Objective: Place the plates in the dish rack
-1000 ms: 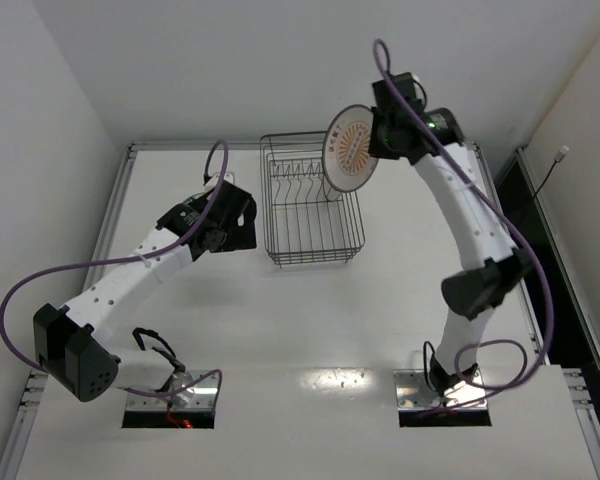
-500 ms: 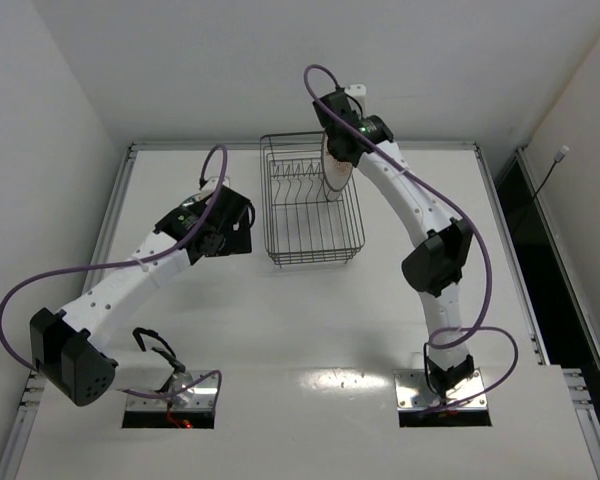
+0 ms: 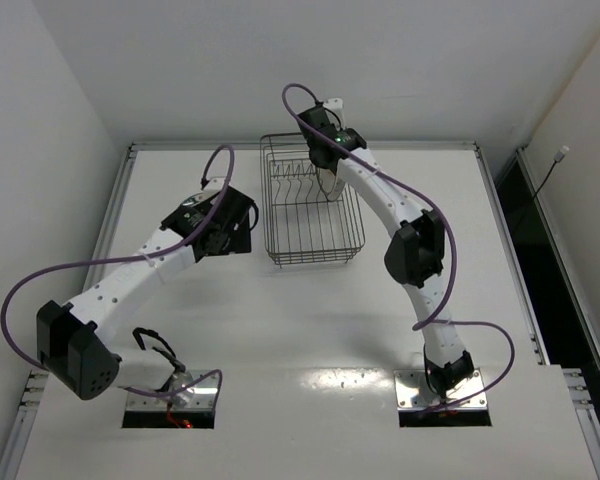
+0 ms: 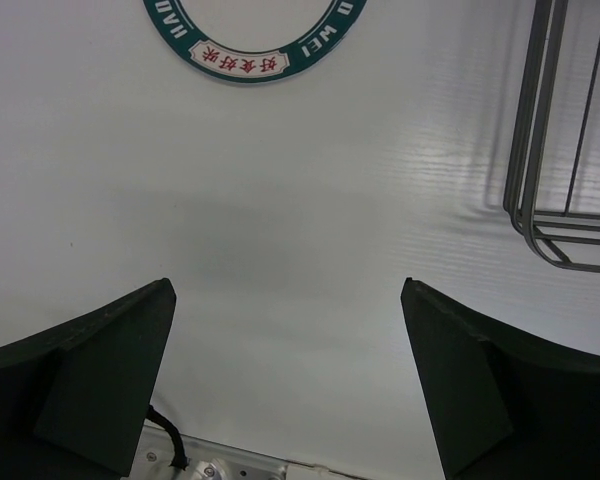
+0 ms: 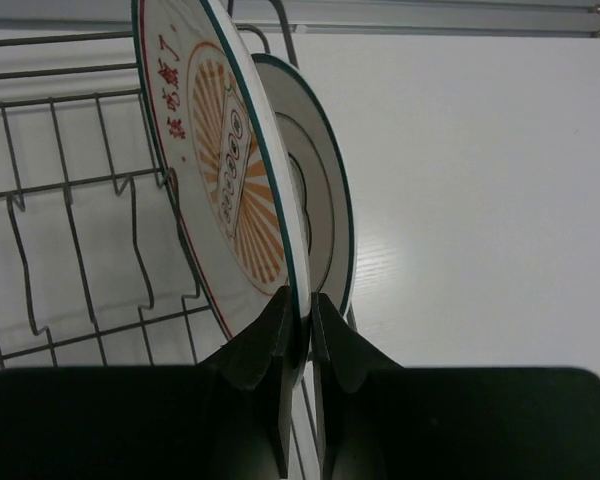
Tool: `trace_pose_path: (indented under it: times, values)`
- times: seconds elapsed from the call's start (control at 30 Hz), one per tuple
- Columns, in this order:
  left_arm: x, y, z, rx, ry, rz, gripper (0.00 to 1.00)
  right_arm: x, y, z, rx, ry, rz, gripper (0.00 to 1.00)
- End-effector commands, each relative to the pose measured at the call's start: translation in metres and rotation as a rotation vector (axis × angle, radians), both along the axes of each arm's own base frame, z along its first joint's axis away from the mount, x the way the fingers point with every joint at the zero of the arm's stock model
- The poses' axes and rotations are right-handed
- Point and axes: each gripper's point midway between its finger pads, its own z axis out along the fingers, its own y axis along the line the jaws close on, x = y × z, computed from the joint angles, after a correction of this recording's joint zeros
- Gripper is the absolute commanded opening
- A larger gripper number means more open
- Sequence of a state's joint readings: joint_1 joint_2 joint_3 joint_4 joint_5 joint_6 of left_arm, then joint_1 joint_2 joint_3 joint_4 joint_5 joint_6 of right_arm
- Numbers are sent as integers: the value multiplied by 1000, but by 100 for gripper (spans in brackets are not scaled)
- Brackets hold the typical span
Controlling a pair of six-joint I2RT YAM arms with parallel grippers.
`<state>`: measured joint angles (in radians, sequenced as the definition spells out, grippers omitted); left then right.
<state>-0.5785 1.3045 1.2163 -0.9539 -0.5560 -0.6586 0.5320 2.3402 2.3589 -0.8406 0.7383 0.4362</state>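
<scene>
An orange-patterned plate [image 5: 220, 190] is being pinched by its lower rim between the right fingers [image 5: 255, 350], which are being kept narrow, closed on the thin edge. The plate is being held upright, slightly tilted, over the dish rack [image 3: 315, 235] (a dark wire basket standing toward the far middle of the table [image 3: 470, 200]), and the rack's upright tines [image 5: 70, 250] are showing to the plate's left in the right wrist view. Just behind it, on its right, a second plate [image 5: 325, 200], white with a green rim, is also standing upright. Whether the two are touching cannot be told, since the lower edge of the second plate is being hidden by the fingers. In the top view the held plate is being seen only edge-on, under the right wrist, toward the rack's far right part. The left fingers [image 4: 100, 370] are being held wide apart with nothing between them, over bare table to the left of the rack. Ahead of them a third plate [image 4: 255, 45], with lettering on its dark green rim, is lying flat on the table, with only its near arc showing at the top of the left wrist view. It is lying apart from the rack, whose rounded corner is showing at the right edge.
</scene>
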Motion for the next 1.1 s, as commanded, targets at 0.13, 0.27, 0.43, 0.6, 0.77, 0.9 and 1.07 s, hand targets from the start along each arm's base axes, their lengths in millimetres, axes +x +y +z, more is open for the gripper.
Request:
trace_pose_path:
  times: [0.13,0.27,0.43,0.6,0.77,0.9,1.07]
  values:
    - [10,14,-6,130,-18,29,100,-20,10,3,65,74,91,19]
    - [19,20,-11,175,-36,46,100,-34,5,30,120,60,110,31]
    - [36,40,-28,208,-12,95,100,-55,-2,63,164,92,136,41]
    - [67,24,-65,88,25,15,100,-105,-11,147,262,2,248,55]
    - [99,19,-113,110,117,-47,100,-152,-34,209,304,-88,311,60]
    - [112,16,-134,113,160,-54,99,-172,-49,228,298,-108,323,63]
    - [128,29,-138,132,159,-6,99,-179,-42,227,322,-102,395,63]
